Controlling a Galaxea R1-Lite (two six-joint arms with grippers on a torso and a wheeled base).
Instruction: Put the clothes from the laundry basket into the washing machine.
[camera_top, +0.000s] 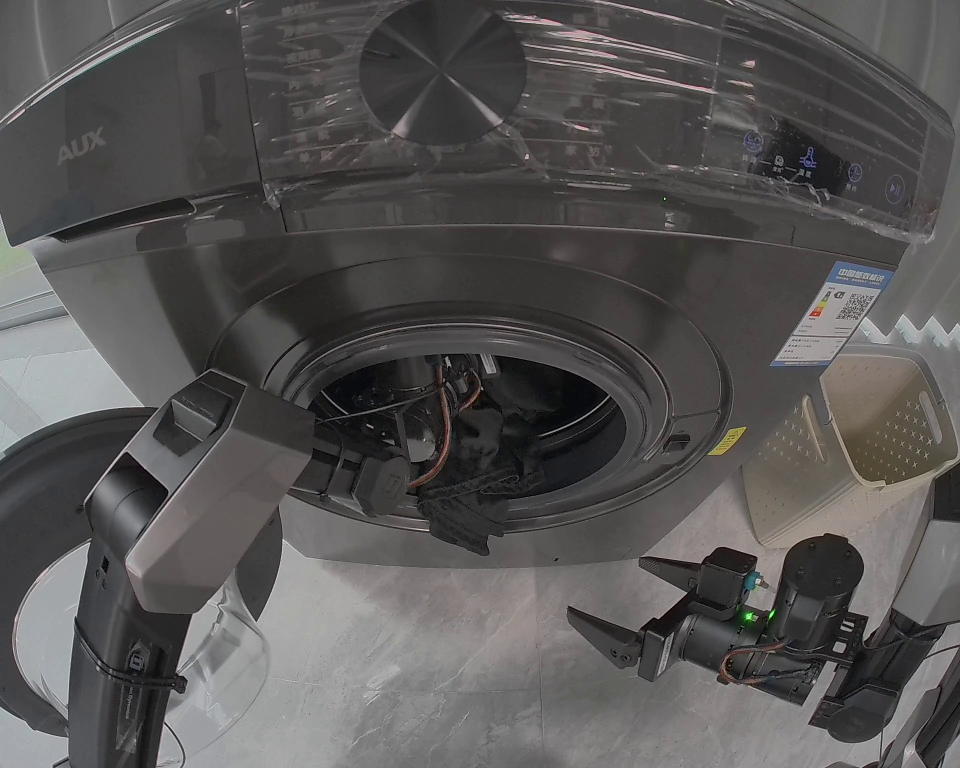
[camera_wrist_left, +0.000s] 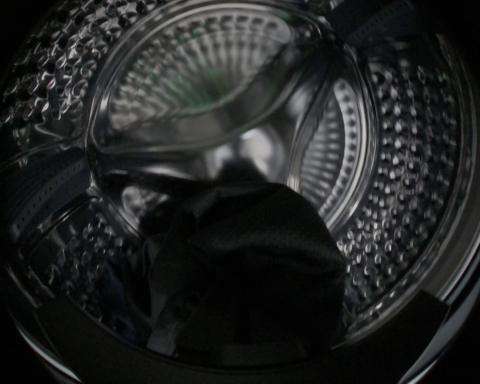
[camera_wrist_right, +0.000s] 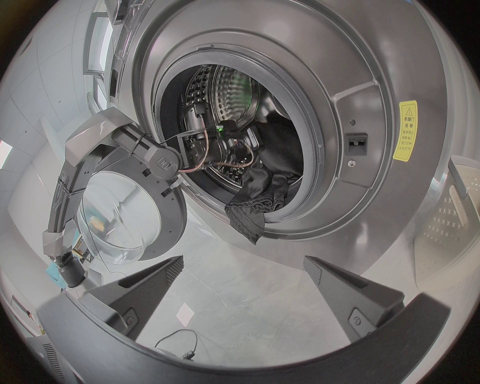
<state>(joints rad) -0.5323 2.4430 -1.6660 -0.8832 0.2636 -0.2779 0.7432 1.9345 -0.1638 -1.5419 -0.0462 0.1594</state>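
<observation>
The grey washing machine (camera_top: 600, 290) stands with its round opening facing me. My left arm (camera_top: 210, 470) goes through the opening, and its wrist (camera_wrist_right: 220, 145) is inside the steel drum (camera_wrist_left: 410, 150). A black garment (camera_top: 470, 490) lies in the drum's mouth, with one end hanging over the lower rim (camera_wrist_right: 250, 220). In the left wrist view the dark cloth (camera_wrist_left: 250, 270) is bunched low in the drum. My right gripper (camera_top: 608, 590) hangs open and holds nothing, low in front of the machine and to the right of the opening.
The machine's glass door (camera_top: 40, 520) is swung wide open on the left, behind my left arm. A cream perforated laundry basket (camera_top: 880, 430) stands upright beside the machine's right side. Grey marble floor (camera_top: 450, 650) lies in front.
</observation>
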